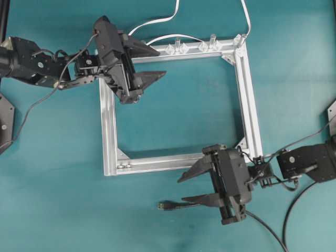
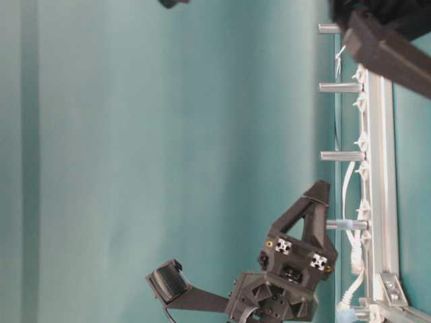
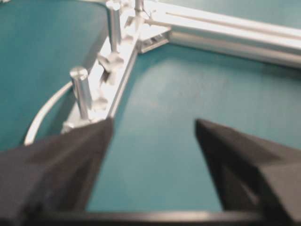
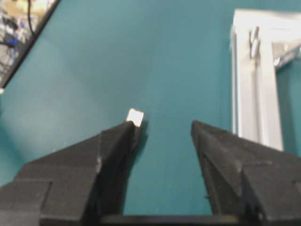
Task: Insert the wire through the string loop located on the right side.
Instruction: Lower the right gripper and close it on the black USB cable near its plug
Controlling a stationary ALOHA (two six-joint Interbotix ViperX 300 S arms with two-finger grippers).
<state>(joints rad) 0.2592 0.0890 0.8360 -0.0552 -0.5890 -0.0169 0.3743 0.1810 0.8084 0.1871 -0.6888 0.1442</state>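
The wire's black-and-silver plug [image 1: 164,206] lies on the teal table below the silver frame [image 1: 109,131]. Its thin black cable runs right, under my right gripper's lower finger. That right gripper [image 1: 181,190] stands open with nothing between its jaws. In the right wrist view only the plug's silver tip [image 4: 135,116] shows, just past the left fingertip of the open right gripper [image 4: 162,123]. A small dark ring that looks like the string loop [image 1: 257,157] sits low on the frame's right bar. My left gripper [image 1: 160,63] hangs open and empty over the frame's top-left corner, also open in its wrist view [image 3: 154,123].
Clear plastic clips [image 1: 177,48] and short metal posts [image 3: 81,89] line the frame's top bar. White cables [image 1: 157,23] trail off the back edge. A thick black robot cable [image 1: 294,210] curves at the lower right. The table-level view shows the left gripper [image 2: 242,239] low beside the posts.
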